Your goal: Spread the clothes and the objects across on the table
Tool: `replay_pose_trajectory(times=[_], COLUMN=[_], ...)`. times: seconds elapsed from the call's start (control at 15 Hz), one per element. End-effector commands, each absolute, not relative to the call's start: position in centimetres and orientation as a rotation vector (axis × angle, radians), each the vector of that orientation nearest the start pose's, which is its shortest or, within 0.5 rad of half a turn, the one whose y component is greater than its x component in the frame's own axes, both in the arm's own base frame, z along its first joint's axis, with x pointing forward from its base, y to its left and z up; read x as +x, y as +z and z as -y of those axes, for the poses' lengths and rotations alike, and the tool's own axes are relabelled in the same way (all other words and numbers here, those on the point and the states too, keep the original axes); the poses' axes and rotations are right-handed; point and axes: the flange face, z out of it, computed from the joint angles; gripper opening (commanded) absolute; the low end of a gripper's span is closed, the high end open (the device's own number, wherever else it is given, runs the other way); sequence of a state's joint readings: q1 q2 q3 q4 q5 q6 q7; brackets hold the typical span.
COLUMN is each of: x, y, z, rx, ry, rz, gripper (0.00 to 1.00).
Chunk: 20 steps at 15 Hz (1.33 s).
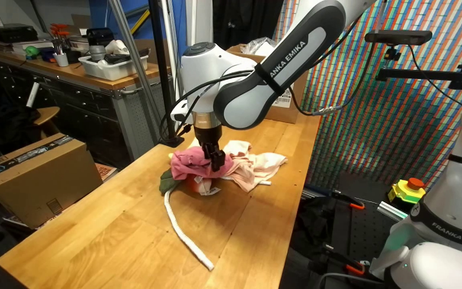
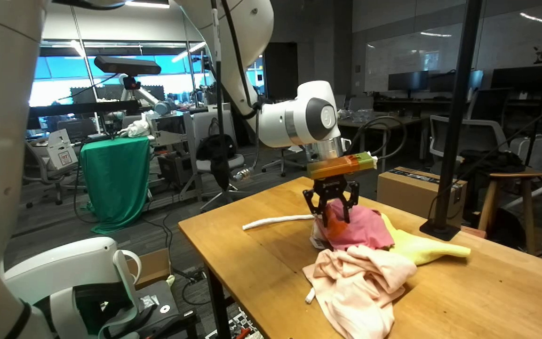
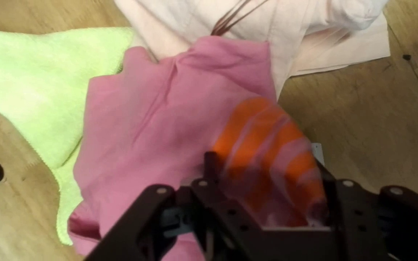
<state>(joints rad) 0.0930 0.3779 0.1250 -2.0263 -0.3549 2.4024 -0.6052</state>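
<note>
"starting with the biggest, what lies below the pincer (image 2: 336,220)?"

"the wooden table (image 1: 134,233), stretching well past it."

"and next?"

"the cream cloth (image 2: 355,287) lies rumpled just beside the pincer, touching the pink cloth (image 2: 370,228). the pink one, an orange-striped thing against it, sits right under the pincer."

"is it caught?"

"the jaws stand spread, with the orange-striped thing between them; whether they touch it, i cannot tell."

"after that?"

"the yellow-green cloth (image 3: 38,83), poking from under the pink one near the pincer. then the white cord (image 1: 182,235), running from beside the pink cloth to an end well apart from the pincer."

"and smallest?"

"dark green fabric (image 1: 168,181) against the pink cloth, near the pincer, then a white tag (image 1: 214,191), nearer still."
</note>
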Motion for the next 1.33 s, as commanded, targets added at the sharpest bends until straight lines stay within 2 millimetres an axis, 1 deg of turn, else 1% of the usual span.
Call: replay_pose_trajectory(times=[0.0,0.07,0.2,0.27,0.4,0.53,0.93,1.27], x=[59.2,59.1,59.0,58.9,58.9,58.9,59.0,58.8], y=[26.5,26.6,26.7,26.7,27.3,28.2,32.7,37.2], z=[-12.6,-12.6,-12.7,-12.7,-12.8,-12.8,-12.5,-11.2], rx=[-2.905,-2.912,-2.936,-2.944,-2.979,-3.012,-3.124,-3.231], ry=[0.014,0.017,0.015,0.015,-0.001,-0.025,-0.18,-0.374], rz=[1.703,1.7,1.685,1.679,1.657,1.624,1.517,1.361], gripper=[0.31,0.22,0.08,0.04,0.0,0.04,0.02,0.02])
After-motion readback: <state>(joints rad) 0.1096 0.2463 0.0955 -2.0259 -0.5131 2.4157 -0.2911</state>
